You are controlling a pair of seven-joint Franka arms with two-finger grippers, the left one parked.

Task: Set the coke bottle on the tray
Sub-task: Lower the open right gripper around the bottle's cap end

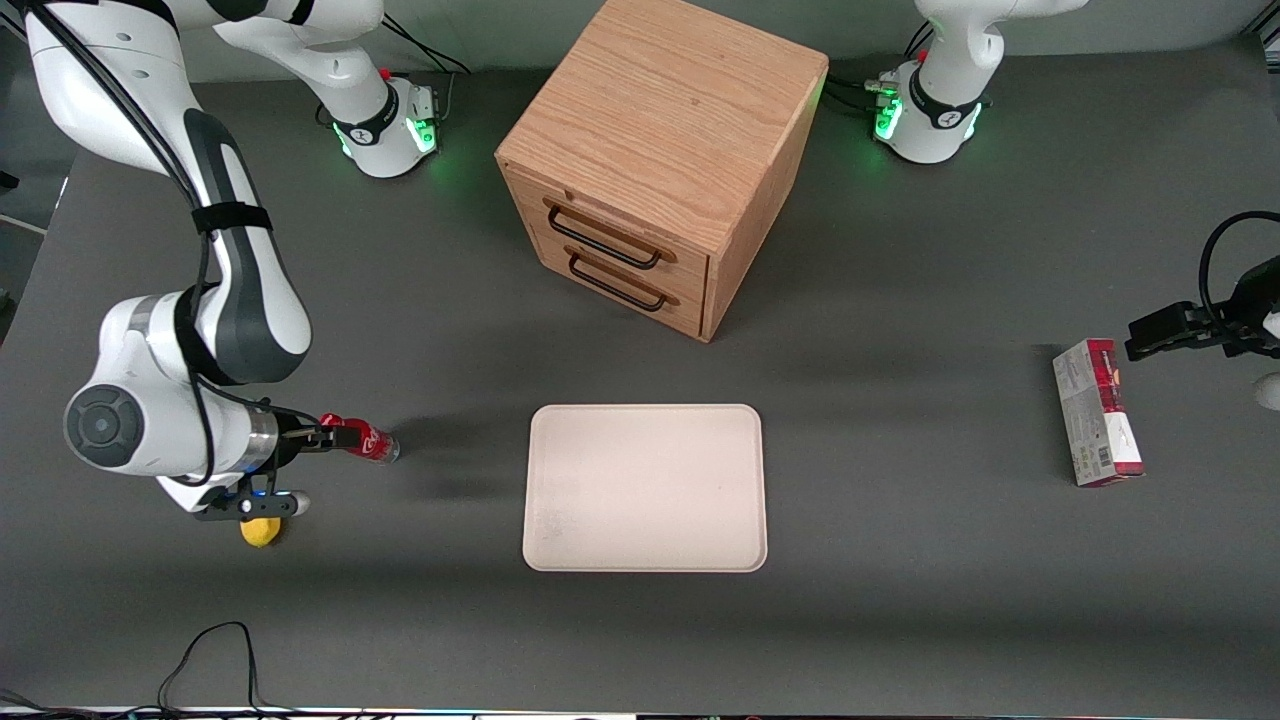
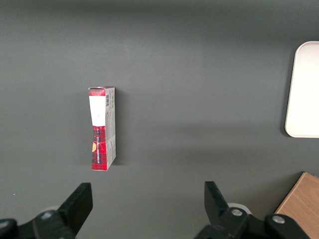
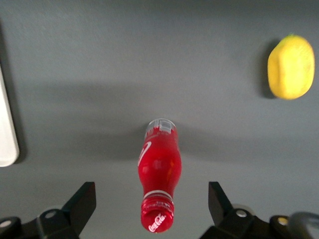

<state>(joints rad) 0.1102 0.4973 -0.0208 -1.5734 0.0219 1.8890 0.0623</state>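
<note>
The coke bottle (image 1: 368, 442) is small and red with a red cap and white script. It stands upright on the grey table, toward the working arm's end, beside the tray. In the right wrist view the bottle (image 3: 159, 169) is seen from above, cap nearest the camera. My right gripper (image 1: 333, 437) is open just above it. Its fingers are spread wide on either side of the cap and touch nothing, so the gripper (image 3: 151, 191) holds nothing. The cream-white tray (image 1: 645, 488) lies flat and bare in the middle of the table; its edge also shows in the right wrist view (image 3: 6, 134).
A yellow lemon-like object (image 1: 262, 531) lies close to my gripper, nearer the front camera; it also shows in the right wrist view (image 3: 290, 66). A wooden drawer cabinet (image 1: 660, 160) stands farther from the camera than the tray. A red-and-grey carton (image 1: 1098, 412) lies toward the parked arm's end.
</note>
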